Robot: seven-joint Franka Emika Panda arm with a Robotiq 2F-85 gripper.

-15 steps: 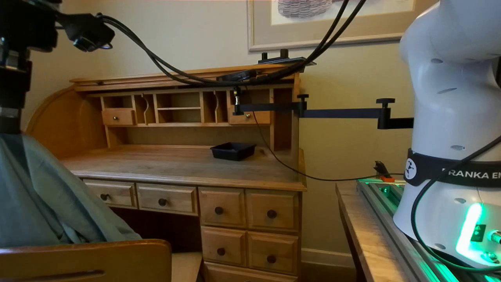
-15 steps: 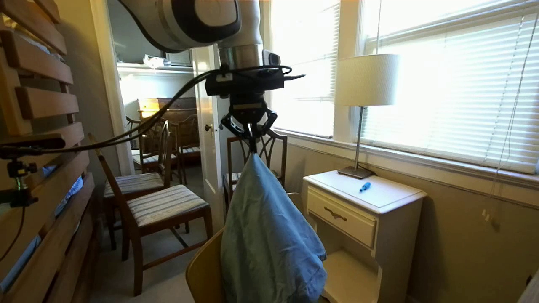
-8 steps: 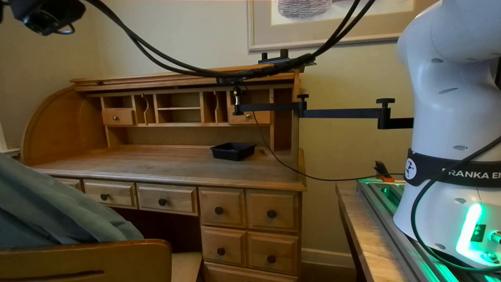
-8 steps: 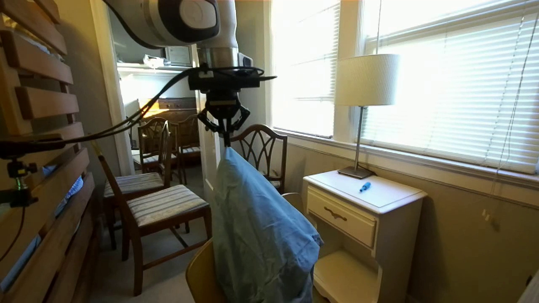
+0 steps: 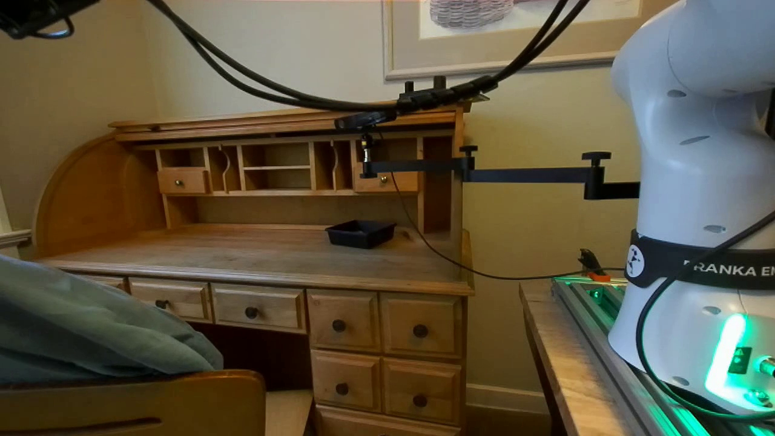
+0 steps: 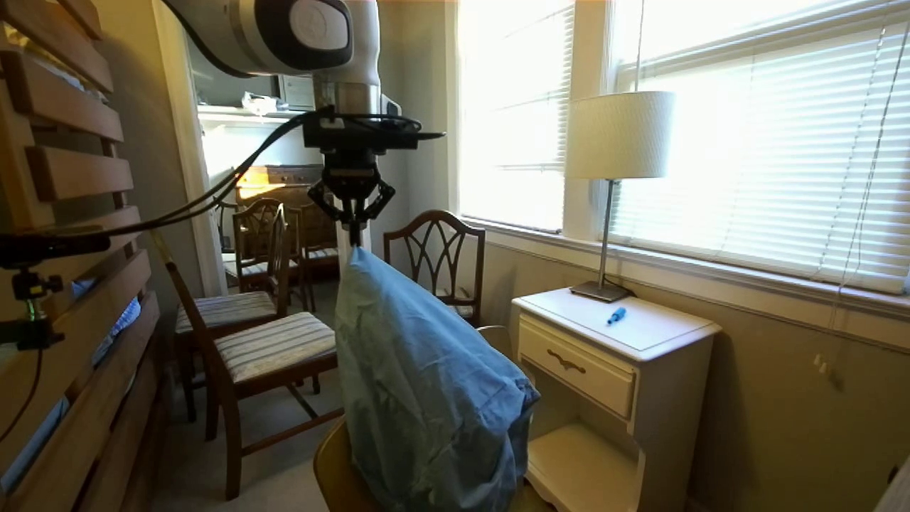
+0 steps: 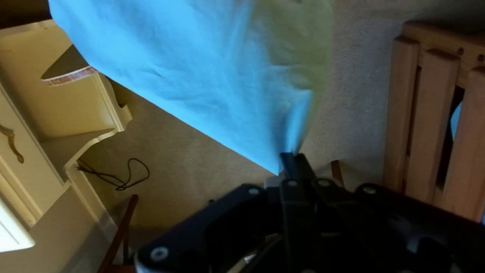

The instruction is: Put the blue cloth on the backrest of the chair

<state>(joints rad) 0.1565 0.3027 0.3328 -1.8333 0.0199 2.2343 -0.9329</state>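
Note:
My gripper point(image 6: 355, 238) is shut on a top corner of the blue cloth point(image 6: 426, 384) and holds it raised. The cloth slopes down from the fingertips to the right, over the pale wooden chair's backrest point(image 6: 333, 462). In an exterior view the cloth point(image 5: 91, 327) lies just behind and above the top edge of the backrest point(image 5: 206, 399); the gripper is outside that view. In the wrist view the closed fingertips point(image 7: 293, 157) pinch the cloth point(image 7: 197, 68), which spreads away from them. The lower cloth and much of the chair are hidden.
A white nightstand point(image 6: 682, 334) with a lamp point(image 6: 620, 135) and a blue pen-like object point(image 6: 616, 316) stands right of the chair. Dark wooden chairs point(image 6: 281, 348) stand behind. A slatted wooden frame point(image 6: 78, 174) is at left. A roll-top desk point(image 5: 266, 248) holds a black tray point(image 5: 361, 234).
My gripper has moved left in an exterior view, pulling the cloth's held corner along. The cloth now slopes more and lies lower over the backrest. The gripper stays shut on it.

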